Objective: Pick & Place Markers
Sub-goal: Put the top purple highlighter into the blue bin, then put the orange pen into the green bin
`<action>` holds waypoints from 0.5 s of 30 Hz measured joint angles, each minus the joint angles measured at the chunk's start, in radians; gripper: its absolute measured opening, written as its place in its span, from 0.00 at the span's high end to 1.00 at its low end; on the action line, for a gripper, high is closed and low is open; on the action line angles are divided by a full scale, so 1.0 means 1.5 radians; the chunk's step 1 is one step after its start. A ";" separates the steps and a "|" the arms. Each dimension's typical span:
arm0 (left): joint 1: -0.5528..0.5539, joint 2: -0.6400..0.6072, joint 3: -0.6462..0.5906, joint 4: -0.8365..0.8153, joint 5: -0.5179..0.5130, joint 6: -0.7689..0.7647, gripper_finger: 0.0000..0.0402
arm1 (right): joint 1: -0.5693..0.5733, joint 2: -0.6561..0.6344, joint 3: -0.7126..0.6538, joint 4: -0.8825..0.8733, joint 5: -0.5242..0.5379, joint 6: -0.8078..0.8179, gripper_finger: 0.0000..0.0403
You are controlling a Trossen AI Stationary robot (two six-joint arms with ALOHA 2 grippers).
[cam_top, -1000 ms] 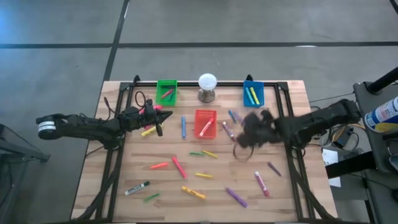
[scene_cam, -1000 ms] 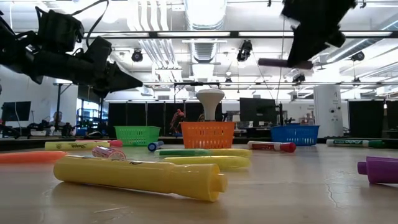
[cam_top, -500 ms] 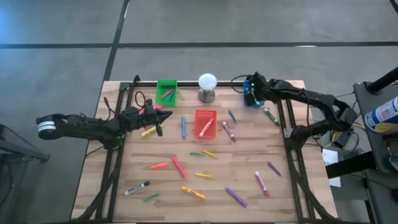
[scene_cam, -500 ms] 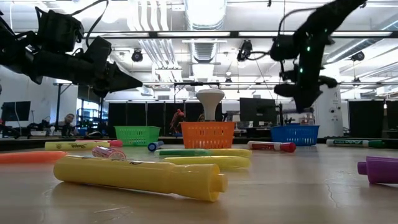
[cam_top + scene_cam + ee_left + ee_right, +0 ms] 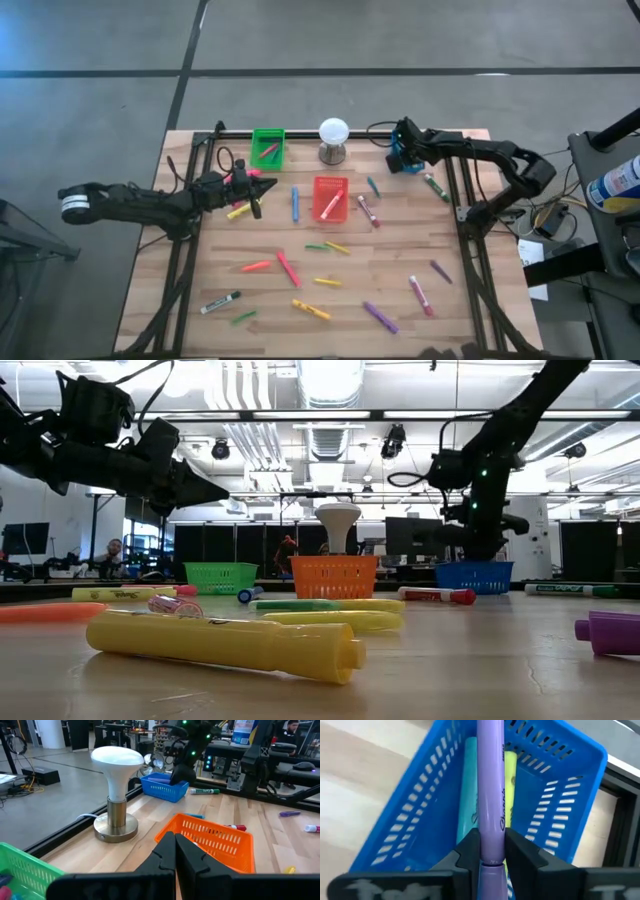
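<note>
Your table [image 5: 470,330], seen from above: green bin [image 5: 268,146] at upper centre-left with markers inside; white ball on a stand [image 5: 333,139] upper centre; red bin [image 5: 330,197] just below it at mid-frame, holding a pink marker; blue bin [image 5: 407,152] upper centre-right, partly covered by the right arm.

Loose markers you have on the wood: blue marker [image 5: 295,204] left of the red bin; red marker [image 5: 288,268] and green marker [image 5: 316,246] at centre; yellow marker [image 5: 311,310] and white-and-black marker [image 5: 220,301] at lower left of centre; purple marker [image 5: 379,317] and pink marker [image 5: 420,295] at lower right.

Right gripper [image 5: 492,852]: your arm reaches from the right edge to the upper centre-right and hangs over the blue bin. Its fingers pinch a lilac marker [image 5: 490,790] narrowly, the barrel pointing into the bin above a light-blue marker [image 5: 468,815] and a yellow-green one lying there.

Left gripper [image 5: 252,188]: your arm stretches in from the left edge at mid-height, fingers pressed together and holding nothing, between the green and red bins.
</note>
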 joint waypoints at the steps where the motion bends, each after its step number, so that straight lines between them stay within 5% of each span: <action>1: 0.000 0.000 0.000 0.000 0.000 0.000 1.00 | -0.002 0.006 0.000 0.005 0.000 0.000 0.80; 10: 0.000 0.000 0.000 -0.002 0.000 -0.001 1.00 | -0.005 0.007 0.000 0.010 0.002 -0.002 0.66; 15: 0.000 0.000 0.000 -0.006 0.000 -0.004 1.00 | 0.010 -0.051 -0.006 0.013 -0.042 -0.023 0.68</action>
